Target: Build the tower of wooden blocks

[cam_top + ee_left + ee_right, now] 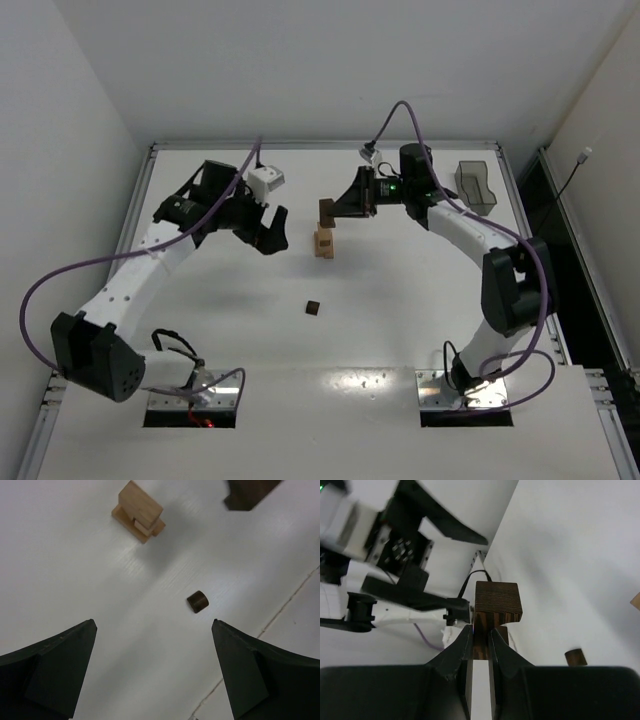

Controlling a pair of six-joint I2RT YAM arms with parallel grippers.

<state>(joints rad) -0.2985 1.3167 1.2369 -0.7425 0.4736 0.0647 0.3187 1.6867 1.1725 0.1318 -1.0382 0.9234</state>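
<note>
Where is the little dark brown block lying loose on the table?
In the top view the little dark block lies alone near the middle of the table, just on the near side of the tan stack.

No readable text, labels, brands, numbers or signs in any view.

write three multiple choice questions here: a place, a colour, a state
1. Where is the small dark piece? A in a bowl; B on the table, apart from the tan stack; C atop the stack.
2. What colour is the block in the right gripper? A dark brown; B tan; C white.
3. The left gripper is: A shut on a block; B open and empty; C shut, empty.
Answers: 1 B, it lies alone; 2 A, dark wood shows in its grip; 3 B, its jaws stand wide apart.
</note>
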